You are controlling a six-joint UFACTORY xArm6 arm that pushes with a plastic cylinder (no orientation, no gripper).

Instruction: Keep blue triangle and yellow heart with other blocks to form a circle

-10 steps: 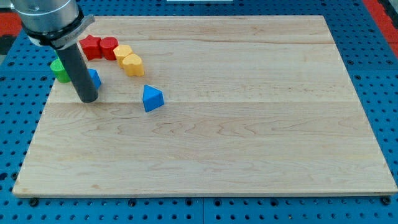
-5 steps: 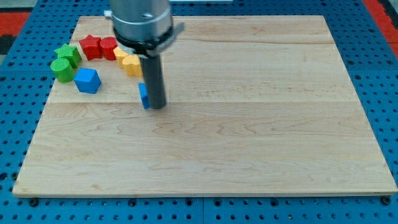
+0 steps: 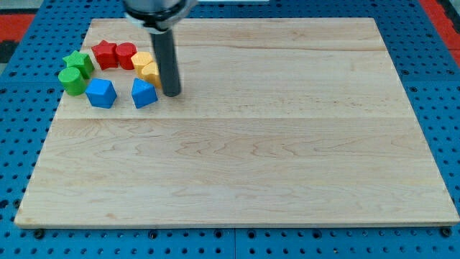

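My tip (image 3: pixel 172 93) rests on the board just right of the yellow heart (image 3: pixel 149 73) and up-right of the blue triangle (image 3: pixel 144 93). The blue triangle sits below the yellow heart and right of the blue cube (image 3: pixel 101 93). A second yellow block (image 3: pixel 141 60) lies just above the heart. A red star (image 3: pixel 105 54) and a red cylinder (image 3: pixel 126 54) sit at the top of the group. A green star (image 3: pixel 78 62) and a green cylinder (image 3: pixel 70 80) are at its left. Together the blocks make a rough ring.
The wooden board (image 3: pixel 287 144) lies on a blue pegboard table (image 3: pixel 445 108). All blocks cluster in the board's upper left corner. The rod's upper body (image 3: pixel 154 11) enters from the view's top.
My tip swept from beside the blue cube to the blue triangle's right, then pushed the triangle left and up to under the yellow heart. The tip now stands right of the heart.
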